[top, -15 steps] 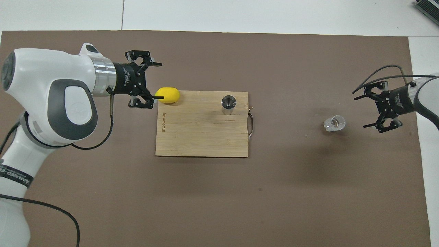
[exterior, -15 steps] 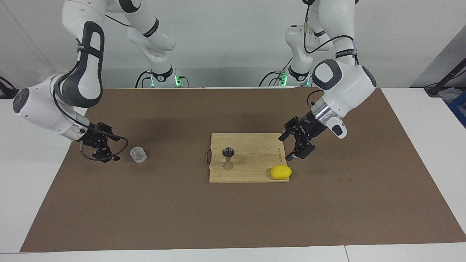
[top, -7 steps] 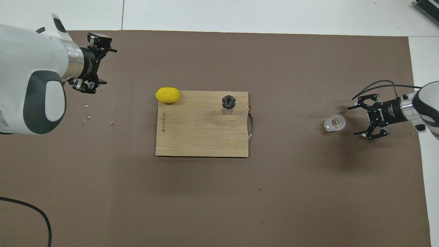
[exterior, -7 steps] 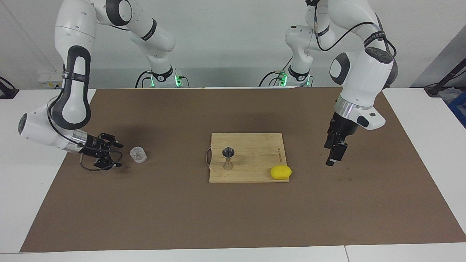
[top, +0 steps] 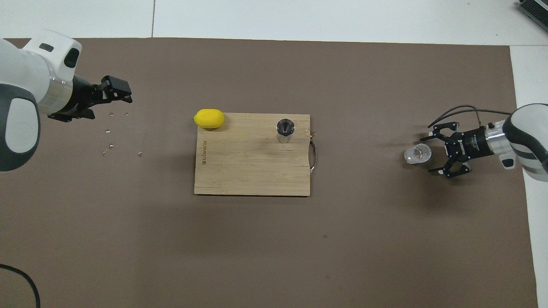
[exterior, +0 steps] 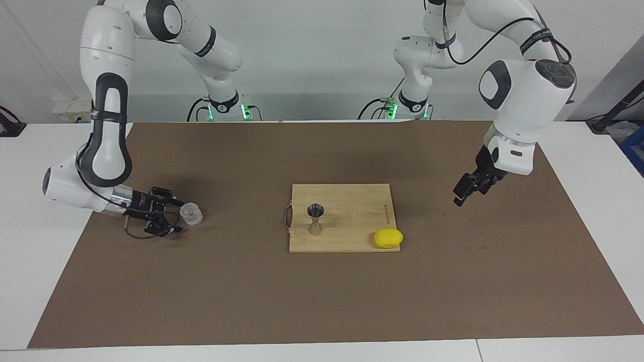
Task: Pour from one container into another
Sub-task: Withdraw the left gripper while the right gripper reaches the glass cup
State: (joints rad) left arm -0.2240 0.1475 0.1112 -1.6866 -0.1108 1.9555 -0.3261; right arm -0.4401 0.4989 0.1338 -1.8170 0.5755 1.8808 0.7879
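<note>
The clear glass tumbler [exterior: 191, 213] [top: 417, 153] stands on the brown mat toward the right arm's end of the table. My right gripper [exterior: 179, 217] [top: 426, 154] lies low and level beside it, open, its fingertips coming up to the glass without closing on it. The steel hourglass jigger [exterior: 315, 219] [top: 285, 129] stands upright on the wooden board [exterior: 352, 211] [top: 248, 171]. My left gripper [exterior: 460, 195] [top: 116, 87] hangs open and holds nothing, over bare mat toward the left arm's end.
A yellow lemon [exterior: 388, 238] [top: 209, 118] rests at the board's corner nearest the left arm's end. A few small shiny specks [top: 109, 137] dot the mat under the left arm. The brown mat [exterior: 322, 301] covers most of the white table.
The left gripper has pulled away from the lemon and board, out over the mat at its own end. The right gripper has dropped low and slid up to the tumbler.
</note>
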